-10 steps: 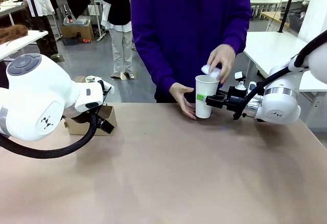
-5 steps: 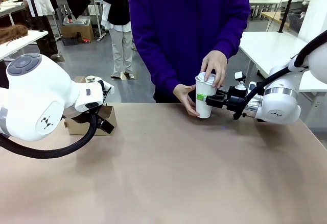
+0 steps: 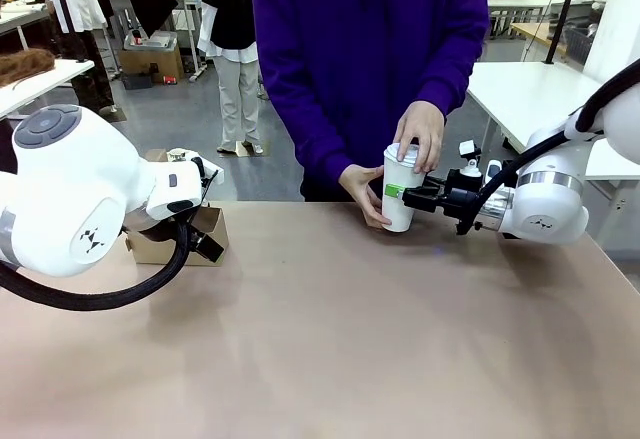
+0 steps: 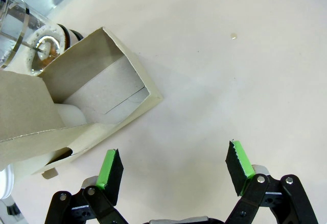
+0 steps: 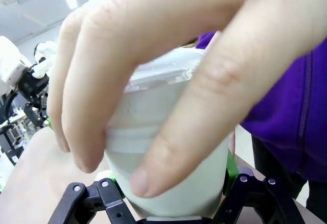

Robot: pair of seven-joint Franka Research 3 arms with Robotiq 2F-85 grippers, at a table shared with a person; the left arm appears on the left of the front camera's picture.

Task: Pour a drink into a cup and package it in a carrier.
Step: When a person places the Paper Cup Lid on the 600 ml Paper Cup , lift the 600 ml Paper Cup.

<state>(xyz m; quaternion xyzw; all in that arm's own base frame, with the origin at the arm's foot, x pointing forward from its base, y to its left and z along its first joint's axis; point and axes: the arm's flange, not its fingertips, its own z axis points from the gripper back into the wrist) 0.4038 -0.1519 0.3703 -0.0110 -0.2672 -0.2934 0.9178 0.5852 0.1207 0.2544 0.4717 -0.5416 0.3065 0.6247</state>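
The white cup [image 3: 400, 199] stands at the table's far edge, with my right gripper [image 3: 405, 197] shut on its side. One of the person's hands [image 3: 420, 131] presses a white lid [image 3: 402, 155] onto its rim, and the other hand [image 3: 360, 187] steadies its left side. The right wrist view has the cup [image 5: 176, 183] between my green pads, with fingers [image 5: 153, 81] spread over the lid [image 5: 161, 73]. My left gripper [image 4: 176, 163] hangs open over bare table beside the brown cardboard carrier [image 4: 97, 78], which sits at the left [image 3: 205, 229]. The drink is hidden.
A clear jug [image 4: 23, 27] with dark bands stands just behind the carrier. The person in a purple top [image 3: 370, 49] stands against the far table edge. A white side table [image 3: 535, 94] is at the back right. My left arm's white body [image 3: 70, 199] takes up the left side.
The person's hand brought the lid down from above the open cup and now presses it onto the rim. Neither arm has moved.
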